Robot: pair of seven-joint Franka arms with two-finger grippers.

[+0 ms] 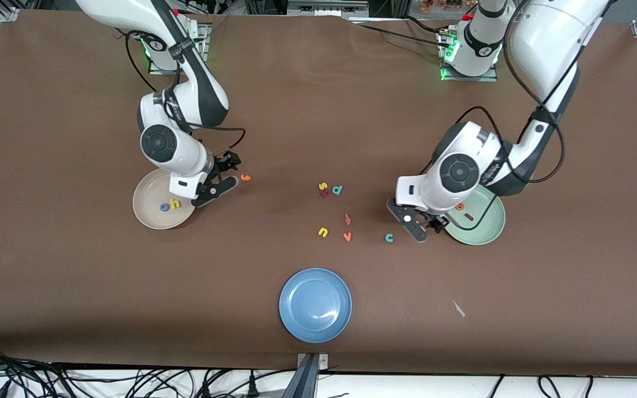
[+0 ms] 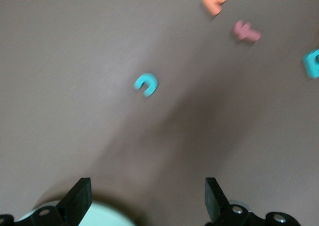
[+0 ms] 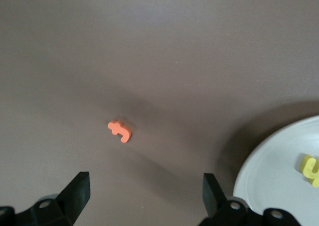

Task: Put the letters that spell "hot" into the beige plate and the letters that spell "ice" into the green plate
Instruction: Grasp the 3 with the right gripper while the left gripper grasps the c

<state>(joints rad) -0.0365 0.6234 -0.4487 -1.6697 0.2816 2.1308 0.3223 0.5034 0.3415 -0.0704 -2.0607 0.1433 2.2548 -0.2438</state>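
Both arms bent low over the table, grippers released and empty.

The right gripper hangs over the beige plate's rim with jaws spread; the yellow h and blue o lie in the plate, the orange t on the table just beside it. The left gripper hangs at the green plate's edge, jaws spread; the orange e and dark red i lie in that plate, the teal c on the table nearby.
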